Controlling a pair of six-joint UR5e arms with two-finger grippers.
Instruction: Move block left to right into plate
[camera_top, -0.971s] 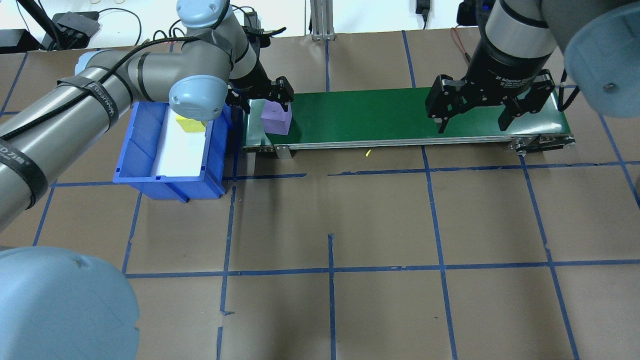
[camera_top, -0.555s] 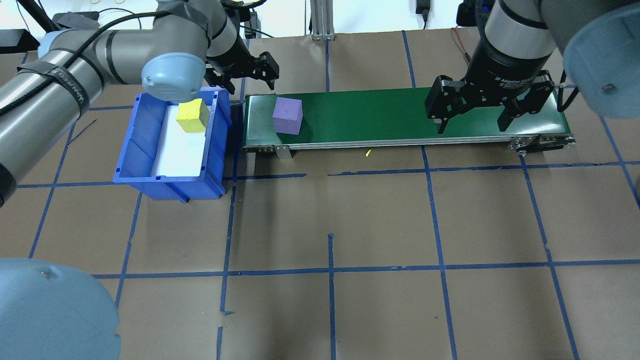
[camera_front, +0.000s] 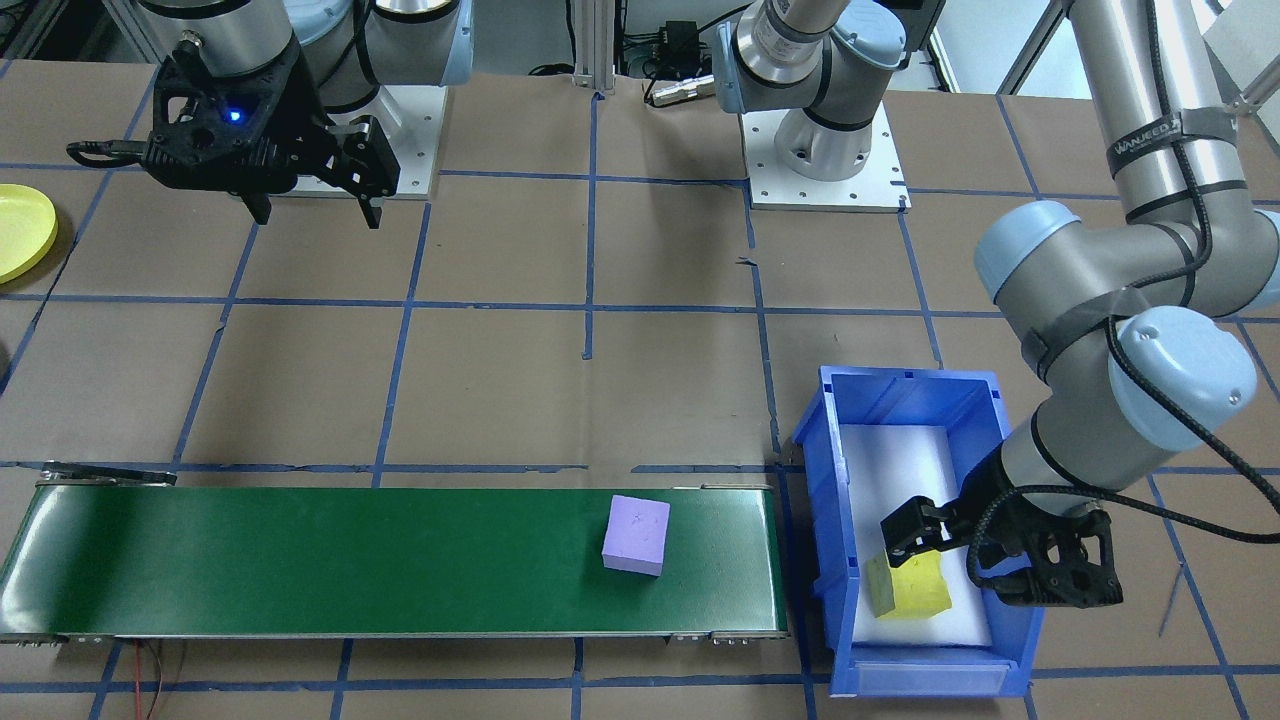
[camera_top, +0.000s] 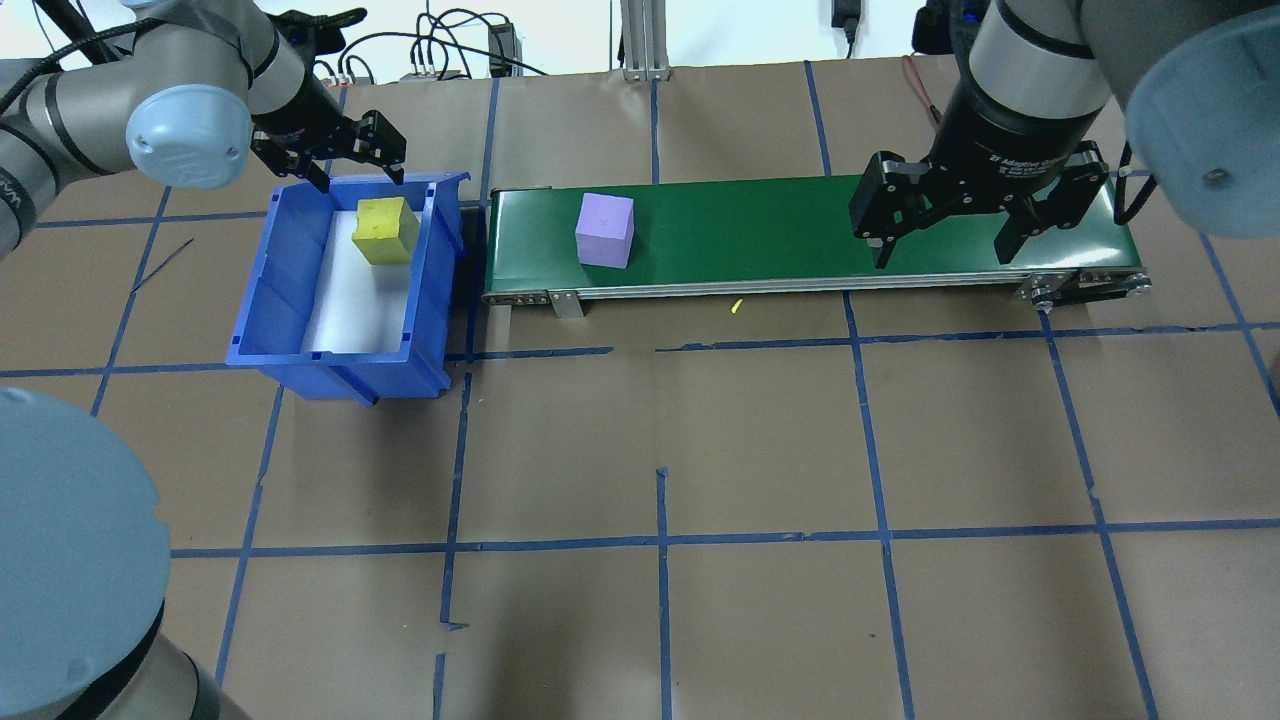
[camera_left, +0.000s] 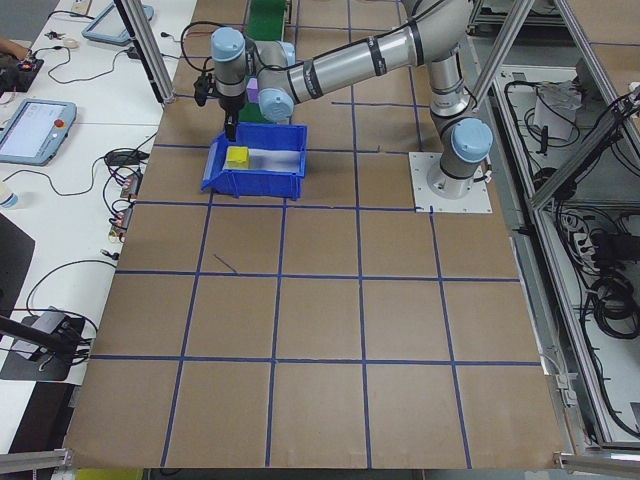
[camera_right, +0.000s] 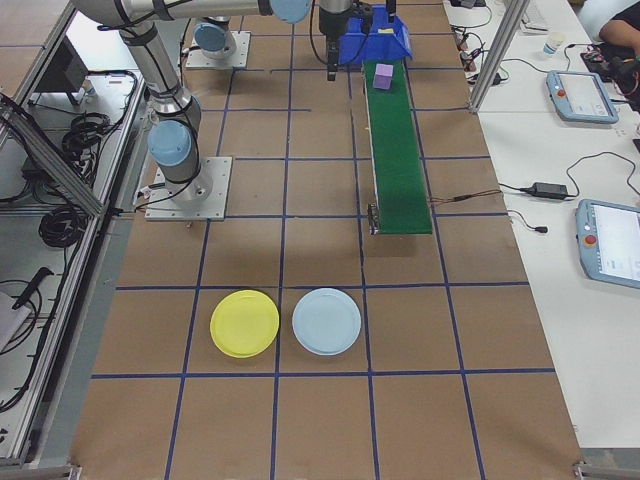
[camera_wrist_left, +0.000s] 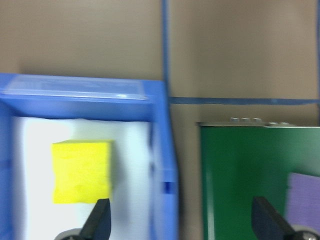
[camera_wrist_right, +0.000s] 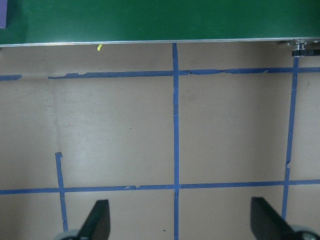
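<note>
Purple block (camera_top: 605, 230): a pale lilac foam cube, sitting flat on the green conveyor belt (camera_top: 760, 225), toward the belt's left end, apart from both hands. Only a sliver of it caught at the right edge of the left wrist view and at the top left corner of the right wrist view.

Yellow plate (camera_right: 244, 323): flat, round, bright, with a shallow rim, lying on the brown surface (camera_top: 660, 450) well beyond the belt's right end, just beside a pale blue plate (camera_right: 326, 321). Cut off at the edge of the front-facing view and out of the overhead view altogether.

Just left of the belt, a blue bin (camera_top: 300, 330) with a white floor, holding a yellow block (camera_top: 384, 230) near its far wall. In the front-facing view, partly covered by the left hand (camera_top: 345, 155), which hangs over the bin's far end with fingers spread wide and nothing between them. Wrist view there blurred; only two dark fingertips visible at its bottom edge.

Right hand (camera_top: 945, 240): poised high above the brown surface in front of the belt, fingers wide apart, gripping nothing.

A small yellow scrap (camera_top: 736, 307) on the surface just in front of the belt. Blue tape lines across the brown surface in a grid.
</note>
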